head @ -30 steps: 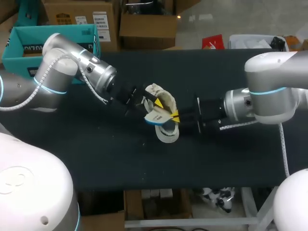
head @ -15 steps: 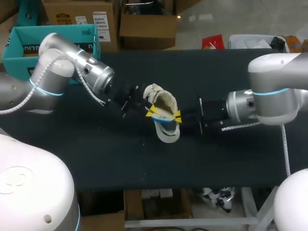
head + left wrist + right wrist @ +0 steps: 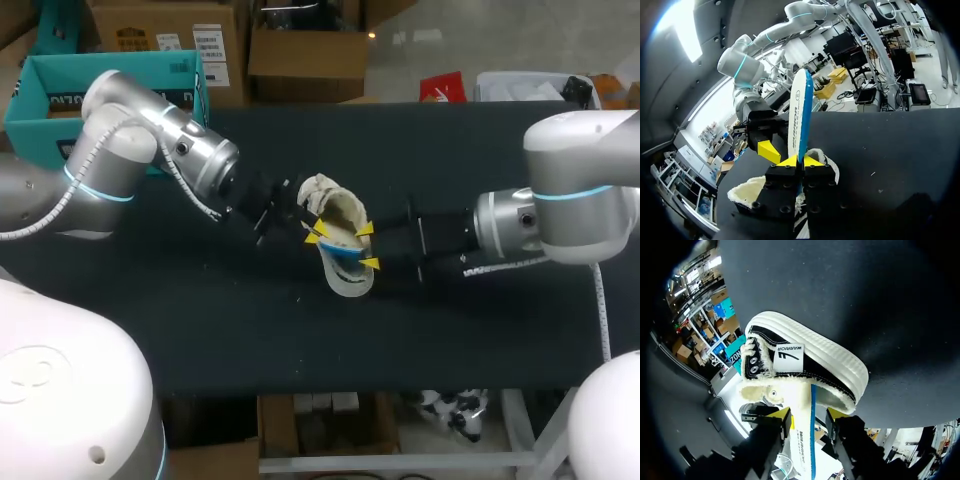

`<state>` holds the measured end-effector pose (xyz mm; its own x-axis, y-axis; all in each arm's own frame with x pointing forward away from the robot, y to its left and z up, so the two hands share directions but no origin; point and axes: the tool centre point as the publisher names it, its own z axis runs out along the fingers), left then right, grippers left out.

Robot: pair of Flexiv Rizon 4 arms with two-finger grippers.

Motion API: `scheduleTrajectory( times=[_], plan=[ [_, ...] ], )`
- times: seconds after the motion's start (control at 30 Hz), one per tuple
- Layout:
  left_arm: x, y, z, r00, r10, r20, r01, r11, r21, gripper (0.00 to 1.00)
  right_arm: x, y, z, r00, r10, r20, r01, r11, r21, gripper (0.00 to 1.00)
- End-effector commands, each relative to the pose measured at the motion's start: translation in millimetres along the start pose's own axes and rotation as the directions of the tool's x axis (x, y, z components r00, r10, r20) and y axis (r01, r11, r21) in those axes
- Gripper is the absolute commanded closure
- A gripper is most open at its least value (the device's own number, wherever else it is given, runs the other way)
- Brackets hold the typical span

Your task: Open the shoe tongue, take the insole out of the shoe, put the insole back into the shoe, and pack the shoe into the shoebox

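Black table (image 3: pixel 480 140): left gripper (image 3: pixel 799 161) clamps the insole (image 3: pixel 799 115) over the shoe (image 3: pixel 810 360) — right gripper (image 3: pixel 367 246) straddles it, spread wide; insole's gripped end hidden.

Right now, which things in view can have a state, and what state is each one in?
shoe: lying on the table, mouth open, not in the box.
insole: partly out of the shoe, one end in its mouth.
left gripper: shut on the insole.
right gripper: open, one finger on either side of the insole.
shoebox: open, with no shoe in it.
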<state>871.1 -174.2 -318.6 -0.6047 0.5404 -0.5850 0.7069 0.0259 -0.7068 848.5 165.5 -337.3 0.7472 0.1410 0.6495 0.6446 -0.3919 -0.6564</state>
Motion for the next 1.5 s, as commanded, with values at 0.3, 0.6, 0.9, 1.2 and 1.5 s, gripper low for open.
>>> scheduleTrajectory(
  times=[0.3,0.6,0.9,1.2,1.5],
  plan=[
    [5.4,-2.8,11.2,0.998,0.055,0.019,-0.055,0.998,-0.036,1.0,0.2,0.8,6.6,1.0,-0.013,-0.002,0.013,0.999,0.047,0.72],
    [5.2,-3.0,11.6,0.996,0.088,0.032,-0.086,0.994,-0.072,1.0,8.5,3.2,8.3,0.998,-0.061,0.028,0.061,0.998,-0.004,1.0],
    [-1.9,13.1,9.1,0.996,0.072,0.047,-0.067,0.993,-0.097,1.0,12.5,18.1,14.7,0.996,-0.074,0.059,0.077,0.996,-0.05,1.0],
    [-7.1,36.2,6.1,0.997,0.014,0.071,-0.006,0.994,-0.113,1.0,14.8,32.3,26.7,0.994,-0.067,0.08,0.072,0.996,-0.056,1.0],
    [-5.2,32.9,5.6,0.998,0.005,0.067,0.001,0.995,-0.096,0.76,15.1,38.4,28.6,0.995,-0.061,0.08,0.066,0.996,-0.052,1.0]
  ],
)
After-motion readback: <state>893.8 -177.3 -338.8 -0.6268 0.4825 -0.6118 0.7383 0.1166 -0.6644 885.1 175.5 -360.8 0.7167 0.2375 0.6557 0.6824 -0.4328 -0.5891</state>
